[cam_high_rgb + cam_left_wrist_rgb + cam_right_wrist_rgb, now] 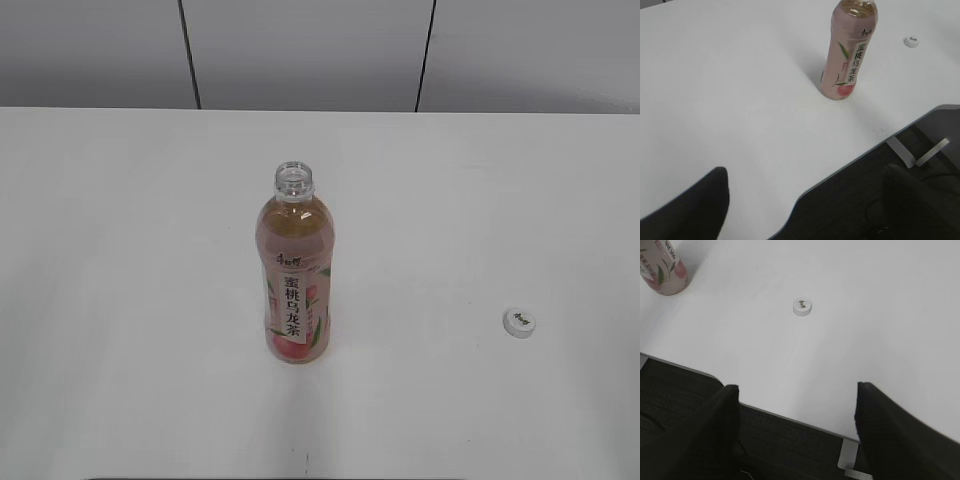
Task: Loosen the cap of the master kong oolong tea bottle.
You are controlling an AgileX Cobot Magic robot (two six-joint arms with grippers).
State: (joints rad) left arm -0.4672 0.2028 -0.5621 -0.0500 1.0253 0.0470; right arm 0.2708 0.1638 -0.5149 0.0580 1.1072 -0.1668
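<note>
The master kong oolong tea bottle point(295, 275) stands upright and uncapped at the centre of the white bench point(120, 300), the cap point(519, 321) lying well apart at right (logo up), while both pincers point(800, 200) point(797, 430) hang spread and empty.

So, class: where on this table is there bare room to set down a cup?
Left of the bottle the table is bare to its edge. Between the bottle and the cap lies another free stretch, and behind both too. Nowhere is crowded.
</note>
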